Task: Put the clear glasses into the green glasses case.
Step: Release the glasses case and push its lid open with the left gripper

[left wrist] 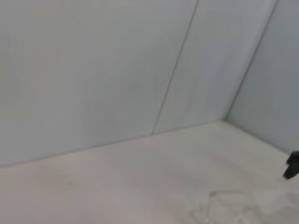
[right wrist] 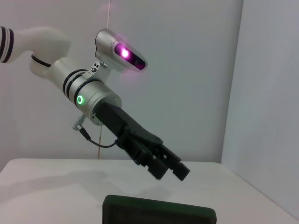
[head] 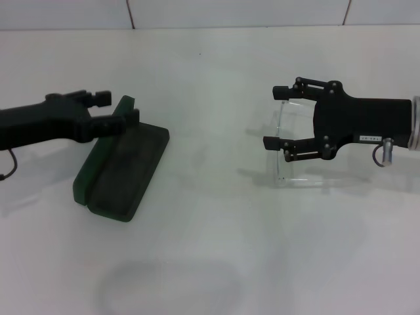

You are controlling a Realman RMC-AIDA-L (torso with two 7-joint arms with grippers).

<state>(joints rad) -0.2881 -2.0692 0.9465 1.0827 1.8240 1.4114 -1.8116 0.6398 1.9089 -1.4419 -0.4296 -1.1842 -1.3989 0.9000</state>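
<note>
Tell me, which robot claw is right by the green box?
The left gripper. Its open fingers sit at the raised lid of the green glasses case. The right gripper, also open, is over the clear glasses instead.

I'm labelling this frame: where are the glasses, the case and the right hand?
clear glasses (head: 281, 141): head view, on the curved front frame.
green glasses case (head: 125, 172): head view, on the lower half.
right hand (head: 273, 116): head view, midway between fingertips.

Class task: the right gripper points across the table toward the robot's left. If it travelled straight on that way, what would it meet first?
Probably the clear glasses, lying between and just ahead of the right gripper's open jaws. Beyond them the white table looks bare until the green glasses case; height is unclear, so it might pass above.
</note>
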